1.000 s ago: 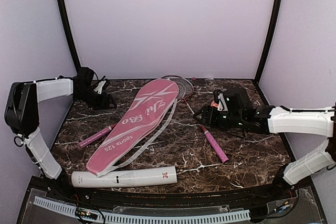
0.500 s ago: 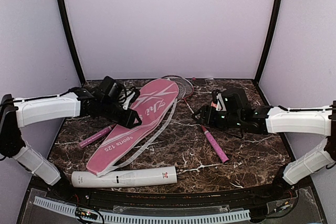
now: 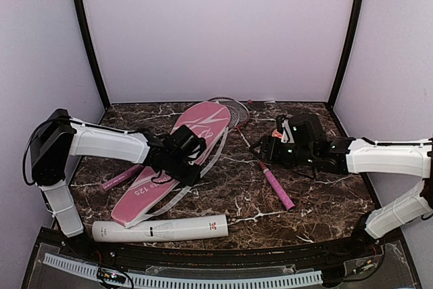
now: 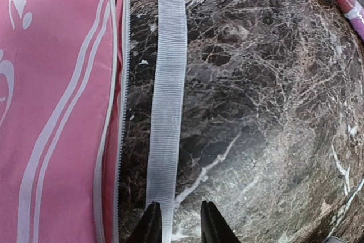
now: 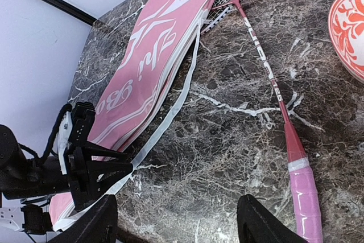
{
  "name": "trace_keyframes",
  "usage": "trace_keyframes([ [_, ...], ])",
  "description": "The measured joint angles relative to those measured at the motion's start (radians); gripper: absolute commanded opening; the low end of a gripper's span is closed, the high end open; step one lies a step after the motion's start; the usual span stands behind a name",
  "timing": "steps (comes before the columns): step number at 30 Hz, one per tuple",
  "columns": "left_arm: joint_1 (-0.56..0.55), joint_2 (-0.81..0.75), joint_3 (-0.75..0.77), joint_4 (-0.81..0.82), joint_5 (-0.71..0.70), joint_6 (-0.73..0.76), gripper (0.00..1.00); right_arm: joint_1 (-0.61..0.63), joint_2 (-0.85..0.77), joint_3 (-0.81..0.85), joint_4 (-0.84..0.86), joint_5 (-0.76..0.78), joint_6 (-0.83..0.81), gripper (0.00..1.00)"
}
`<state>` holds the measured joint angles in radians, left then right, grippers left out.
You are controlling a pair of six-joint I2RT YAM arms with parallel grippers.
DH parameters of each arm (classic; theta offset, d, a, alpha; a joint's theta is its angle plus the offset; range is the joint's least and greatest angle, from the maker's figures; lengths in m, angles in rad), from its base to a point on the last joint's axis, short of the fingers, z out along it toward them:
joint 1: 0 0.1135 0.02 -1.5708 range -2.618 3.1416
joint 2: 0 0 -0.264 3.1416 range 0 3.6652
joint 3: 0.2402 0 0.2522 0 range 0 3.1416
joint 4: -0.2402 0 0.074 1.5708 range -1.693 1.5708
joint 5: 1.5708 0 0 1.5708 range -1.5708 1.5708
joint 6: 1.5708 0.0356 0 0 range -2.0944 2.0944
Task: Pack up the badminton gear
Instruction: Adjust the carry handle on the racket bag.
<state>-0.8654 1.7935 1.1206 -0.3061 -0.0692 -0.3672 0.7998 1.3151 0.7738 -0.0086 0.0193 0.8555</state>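
The long pink bag lies diagonally on the marble table, its white strap trailing along its right side. My left gripper hangs low over that strap. Its jaws stand narrowly open, with the left fingertip over the strap and bare marble in the gap. One red racket with a pink handle lies right of the bag, its head tucked under the bag's top. My right gripper hovers wide open beside that shaft, holding nothing. A second pink handle pokes out left of the bag. The white tube lies at the front.
A red-and-white patterned bowl sits at the right edge of the right wrist view, close to the racket shaft. Purple walls and black posts close in the table. A black rail runs along the near edge.
My left arm has swung from the far left corner across the bag to its right-hand strap, and its jaws have narrowed. The right arm has stayed put.
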Motion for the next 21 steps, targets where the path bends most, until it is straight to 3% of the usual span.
trace_keyframes([
  [15, 0.0, 0.093, 0.031, -0.011, -0.074, -0.024, 0.34, 0.0, -0.018, -0.025, -0.006, 0.004, 0.0, 0.72],
  [21, 0.0, 0.101, 0.038, -0.008, -0.065, -0.025, 0.27, 0.0, -0.018, -0.025, -0.006, 0.004, 0.0, 0.72],
])
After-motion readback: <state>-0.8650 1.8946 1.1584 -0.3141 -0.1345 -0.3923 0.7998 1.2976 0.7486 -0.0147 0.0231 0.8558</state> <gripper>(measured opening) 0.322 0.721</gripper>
